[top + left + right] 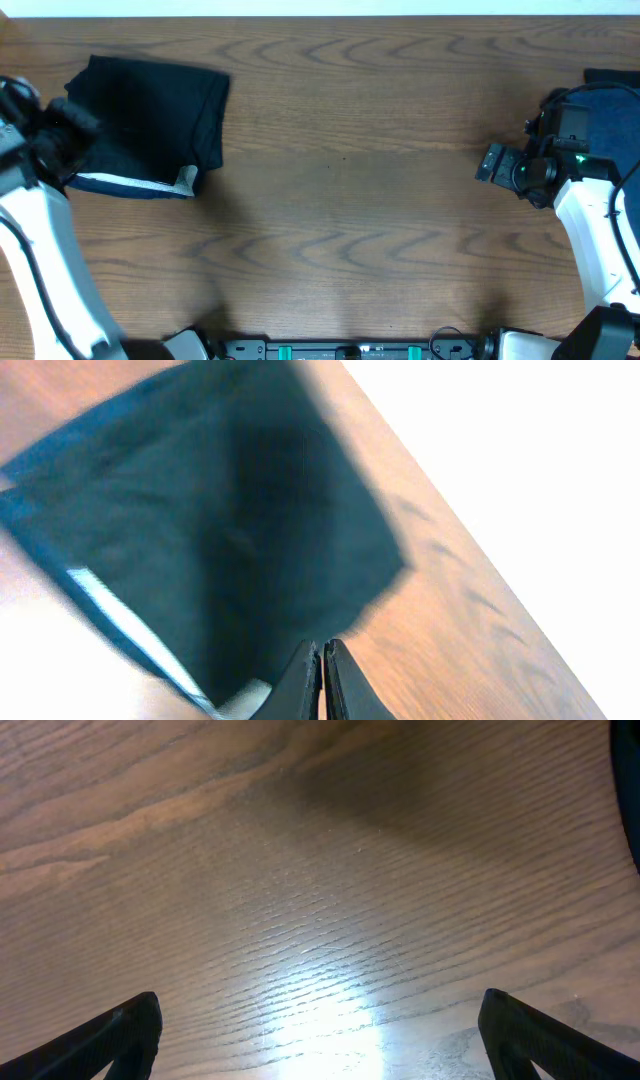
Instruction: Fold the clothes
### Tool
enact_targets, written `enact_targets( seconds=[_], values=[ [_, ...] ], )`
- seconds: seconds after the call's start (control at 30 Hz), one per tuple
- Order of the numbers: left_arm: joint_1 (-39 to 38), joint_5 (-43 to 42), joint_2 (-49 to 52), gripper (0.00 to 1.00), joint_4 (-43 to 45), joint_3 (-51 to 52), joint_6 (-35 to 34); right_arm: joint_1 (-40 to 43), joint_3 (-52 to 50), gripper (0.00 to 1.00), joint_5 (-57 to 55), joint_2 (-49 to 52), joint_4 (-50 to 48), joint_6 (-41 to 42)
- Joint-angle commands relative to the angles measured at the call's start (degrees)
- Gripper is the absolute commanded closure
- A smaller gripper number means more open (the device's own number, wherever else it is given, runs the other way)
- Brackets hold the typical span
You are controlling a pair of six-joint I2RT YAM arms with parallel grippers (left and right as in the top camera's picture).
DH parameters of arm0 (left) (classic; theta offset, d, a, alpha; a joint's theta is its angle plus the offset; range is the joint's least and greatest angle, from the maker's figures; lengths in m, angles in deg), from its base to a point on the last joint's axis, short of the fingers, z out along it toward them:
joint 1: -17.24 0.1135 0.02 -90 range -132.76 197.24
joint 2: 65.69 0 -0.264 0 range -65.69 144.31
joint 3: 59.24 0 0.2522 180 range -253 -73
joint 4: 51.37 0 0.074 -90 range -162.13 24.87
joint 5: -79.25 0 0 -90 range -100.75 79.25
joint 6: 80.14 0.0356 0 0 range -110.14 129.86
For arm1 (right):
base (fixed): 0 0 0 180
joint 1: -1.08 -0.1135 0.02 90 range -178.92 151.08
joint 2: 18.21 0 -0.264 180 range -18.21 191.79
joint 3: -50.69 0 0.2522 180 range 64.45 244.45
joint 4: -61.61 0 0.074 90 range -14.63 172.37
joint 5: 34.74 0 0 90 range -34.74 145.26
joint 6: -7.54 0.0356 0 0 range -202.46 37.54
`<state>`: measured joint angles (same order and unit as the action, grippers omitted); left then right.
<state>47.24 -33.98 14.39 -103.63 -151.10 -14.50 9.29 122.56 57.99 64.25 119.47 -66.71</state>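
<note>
One piece looks finished. The black garment (pixel 150 115) lies in the upper left of the overhead frame as a compact, squared-off bundle, flat on the table (pixel 340 220), with its pale inner edge showing along the lower side. The left gripper (pixel 322 665) sits at that bundle's left edge with its fingers pinched tight together. Nothing shows between them in the wrist view, so I judge it is not holding the cloth.

At the far right edge of the overhead frame lies a navy garment (pixel 612 108), partly under the right arm and cut off by the frame. I cannot tell whether it is folded or bunched. The right gripper (pixel 493 163) hangs just left of it over bare wood, fingers spread wide and holding nothing.

So I would put the job about midway: the black piece is folded, and the navy one is likely next.
</note>
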Motion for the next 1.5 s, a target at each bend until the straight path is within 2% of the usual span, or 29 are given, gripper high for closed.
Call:
enact_targets(
  seconds=[0.0,0.2,0.27,0.43,0.47,0.5,0.53,0.57,1.47],
  values=[
    [-5.8,-2.1,-3.7,0.94,-0.5,-1.1,2.3,0.3,0.4,0.01,-0.8,-0.3,0.1,-0.2],
    [-16.7,0.0,-5.2,0.93,-2.4,-1.0,9.5,0.3,0.4,0.01,-0.8,-0.3,0.1,-0.2],
    [-19.0,1.6,-4.7,0.83,-3.5,-0.8,10.7,0.3,0.4,0.01,-0.8,-0.3,0.1,-0.2],
    [-21.1,3.2,-3.0,0.40,-4.9,-0.5,11.0,0.3,0.4,0.01,-0.8,-0.3,0.1,-0.2],
    [-21.1,3.2,-2.6,0.25,-5.2,-0.5,11.0,0.3,0.4,0.01,-0.8,-0.3,0.1,-0.2],
    [-21.1,3.2,-2.6,0.18,-5.3,-0.4,11.0,0.3,0.4,0.01,-0.8,-0.3,0.1,-0.2],
    [-21.1,3.2,-2.4,0.07,-5.7,-0.4,11.0,0.3,0.4,0.01,-0.8,-0.3,0.1,-0.2],
    [-21.1,3.2,-2.3,0.02,-5.8,-0.4,11.0,0.3,0.4,0.01,-0.8,-0.3,0.1,-0.2],
    [-21.1,3.2,-2.2,0.02,-5.8,-0.4,11.0,0.3,0.4,0.01,-0.8,-0.3,0.1,-0.2]
  ],
)
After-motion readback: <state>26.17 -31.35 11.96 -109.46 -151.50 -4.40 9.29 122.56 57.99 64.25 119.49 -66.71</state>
